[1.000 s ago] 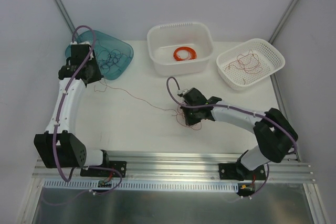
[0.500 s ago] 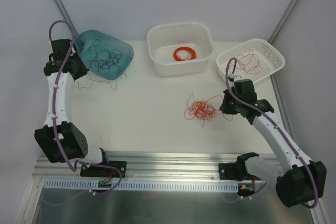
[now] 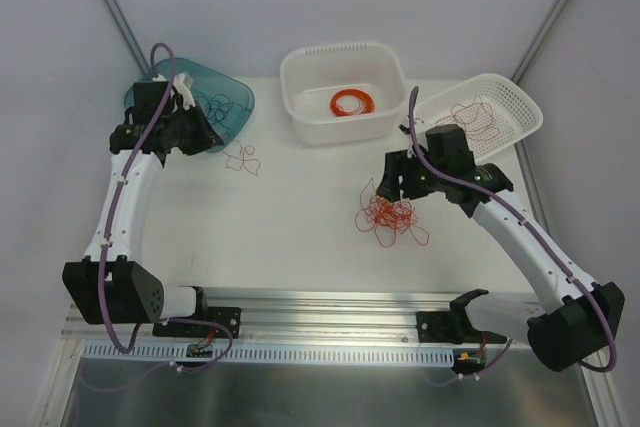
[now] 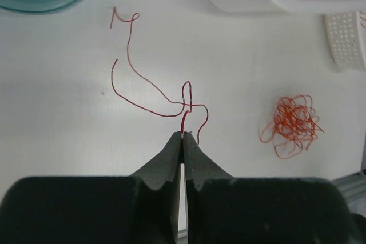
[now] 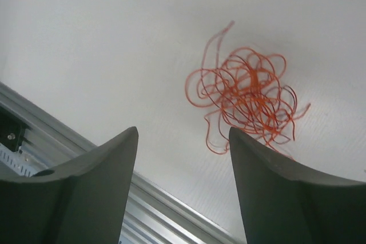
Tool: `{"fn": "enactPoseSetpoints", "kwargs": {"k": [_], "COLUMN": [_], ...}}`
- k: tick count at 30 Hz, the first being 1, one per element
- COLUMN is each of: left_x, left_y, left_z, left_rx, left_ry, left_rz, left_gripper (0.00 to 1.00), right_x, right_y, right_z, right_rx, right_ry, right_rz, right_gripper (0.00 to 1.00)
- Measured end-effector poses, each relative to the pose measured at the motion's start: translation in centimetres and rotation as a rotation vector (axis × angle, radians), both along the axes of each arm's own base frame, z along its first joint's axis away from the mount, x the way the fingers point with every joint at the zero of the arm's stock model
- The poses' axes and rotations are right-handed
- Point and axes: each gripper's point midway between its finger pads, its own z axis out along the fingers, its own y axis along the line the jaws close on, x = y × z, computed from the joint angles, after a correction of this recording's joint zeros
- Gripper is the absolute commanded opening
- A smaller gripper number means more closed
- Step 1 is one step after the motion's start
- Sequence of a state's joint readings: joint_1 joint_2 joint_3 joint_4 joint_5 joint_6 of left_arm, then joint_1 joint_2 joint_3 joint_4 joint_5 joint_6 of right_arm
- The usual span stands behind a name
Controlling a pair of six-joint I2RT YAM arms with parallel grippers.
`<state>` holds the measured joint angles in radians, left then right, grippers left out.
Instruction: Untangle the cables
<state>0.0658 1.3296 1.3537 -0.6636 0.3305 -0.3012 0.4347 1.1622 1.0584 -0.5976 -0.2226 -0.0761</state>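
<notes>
Presently: left jaws clamped the tip of one dark red strand [image 4: 150, 87], counter [image 3: 290, 237] ten o'clock; right jaws stood wide above the orange-red tangle [image 5: 246, 98], four o'clock. Risk: grabbing it whole would likely tighten its knots.

Diffuse, even light from above; the white table [image 3: 290, 237] is bright, its shadows faint and soft-edged. Mild sheen on the near metal rail [image 3: 330, 305]. Right wrist view: right gripper [image 5: 183, 134] blurred at close range, cables [image 5: 246, 92] slightly soft. Left wrist view: sharp centre, far edge softer.
</notes>
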Motion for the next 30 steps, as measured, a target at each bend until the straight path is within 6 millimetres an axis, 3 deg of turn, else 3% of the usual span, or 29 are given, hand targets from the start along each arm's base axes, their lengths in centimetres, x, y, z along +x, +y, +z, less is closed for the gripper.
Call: {"fn": "enactPoseSetpoints", "kwargs": {"k": [4,8,14,22,24,27,28,30], "left_x": [-1.4,-2.6,-4.1,-5.3,-5.7,-5.9,-6.0,-6.2], "left_y": [-4.4,-8.2,-12.2,-14.8,-15.1,-15.1,-15.0,-14.9], "left_z": [0.4,0.7,1.2,1.7,1.7,1.9,2.0,1.9], "left_rx": [-0.059,-0.113,-0.165,-0.197,-0.202,-0.206,-0.206,-0.204], "left_ry": [0.005,0.021,0.031,0.036,0.036,0.03,0.028,0.026], "left_rz": [-0.114,-0.203,-0.305,-0.366,-0.378,-0.378,-0.378,-0.374], "left_gripper": [0.0,0.0,0.0,0.0,0.0,0.0,0.0,0.0], "right_x": [-0.1,-0.8,-0.7,0.0,0.2,0.2,0.2,0.0], "right_y": [3.8,7.4,12.5,16.6,17.4,18.5,18.8,19.1], "right_z": [3.4,4.2,2.3,-0.7,-1.2,-1.3,-1.3,-1.3], "right_rx": [0.075,0.132,0.163,0.193,0.198,0.221,0.227,0.236], "right_ry": [-0.105,-0.137,-0.125,-0.092,-0.087,-0.083,-0.083,-0.082], "right_rz": [0.12,0.229,0.339,0.407,0.416,0.436,0.441,0.456], "right_gripper": [0.74,0.83,0.88,0.88,0.83,0.64,0.45,0.23]}}
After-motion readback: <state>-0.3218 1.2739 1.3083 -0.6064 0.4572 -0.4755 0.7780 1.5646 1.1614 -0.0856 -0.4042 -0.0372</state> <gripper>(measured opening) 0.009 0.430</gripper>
